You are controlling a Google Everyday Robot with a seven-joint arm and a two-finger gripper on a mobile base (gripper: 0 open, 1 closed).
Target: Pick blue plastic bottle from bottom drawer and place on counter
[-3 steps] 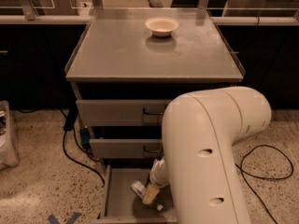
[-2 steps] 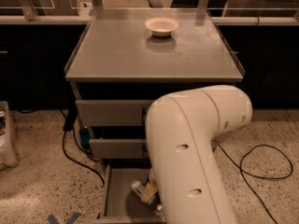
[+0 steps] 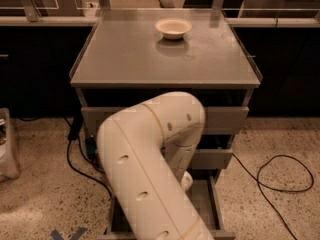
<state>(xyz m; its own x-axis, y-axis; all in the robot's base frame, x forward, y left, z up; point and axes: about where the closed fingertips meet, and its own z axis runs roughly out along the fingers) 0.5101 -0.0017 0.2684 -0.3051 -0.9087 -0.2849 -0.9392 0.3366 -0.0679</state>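
The bottom drawer stands pulled out at the foot of the grey cabinet. My big white arm reaches down across it and covers most of its floor. My gripper is hidden behind the arm, down in the drawer. The blue plastic bottle is hidden too. The counter above is a broad grey metal top with a thin raised rim.
A white bowl sits at the back of the counter. Two wider drawers are above the bottom one. Black cables lie on the speckled floor at the right and left. A pale bin stands at far left.
The arm has swung left and lower across the open drawer. The gripper and the pale object by it, seen in the drawer before, are now covered.
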